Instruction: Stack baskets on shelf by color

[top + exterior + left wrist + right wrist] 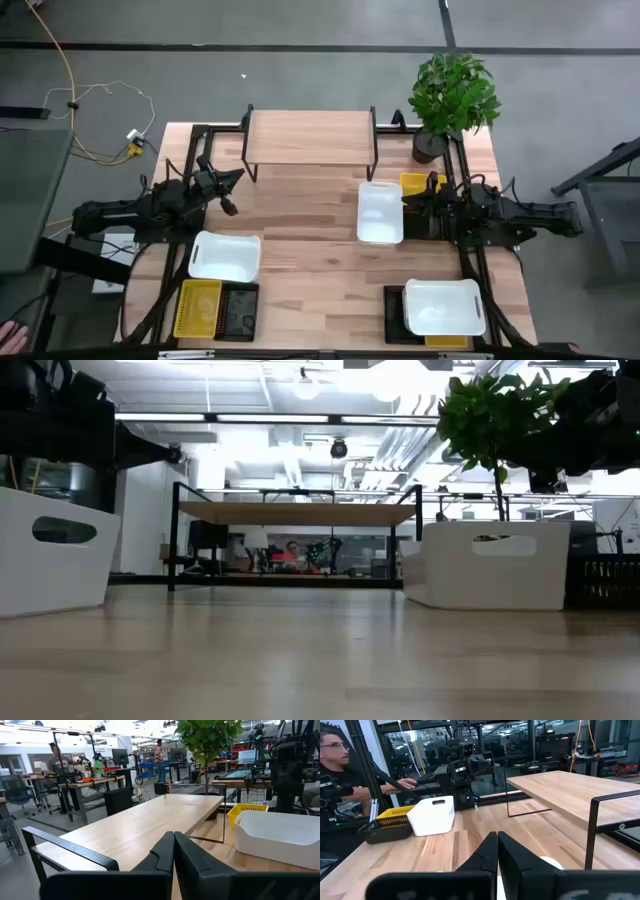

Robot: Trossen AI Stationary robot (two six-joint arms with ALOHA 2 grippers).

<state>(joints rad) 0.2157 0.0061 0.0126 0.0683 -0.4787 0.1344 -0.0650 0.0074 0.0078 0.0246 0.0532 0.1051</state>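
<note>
Nothing on the shelf (308, 137) yet.
My left gripper (229, 192) and right gripper (415, 200) are both pinched closed and hold nothing; the right sits by a white basket (380, 213), so I'd grab that first.

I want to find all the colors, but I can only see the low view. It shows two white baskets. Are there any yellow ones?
Observer: Yes. The high view shows a yellow basket on the left arm's side, far from the shelf, right beside a black basket.
Operator: Is there another white one?
Observer: Yes, a third white basket sits on the right arm's side, also far from the shelf.
Operator: Are the grippers holding anything?
Observer: No. The wrist views show the left gripper and the right gripper both shut, with nothing between their fingers.
</note>
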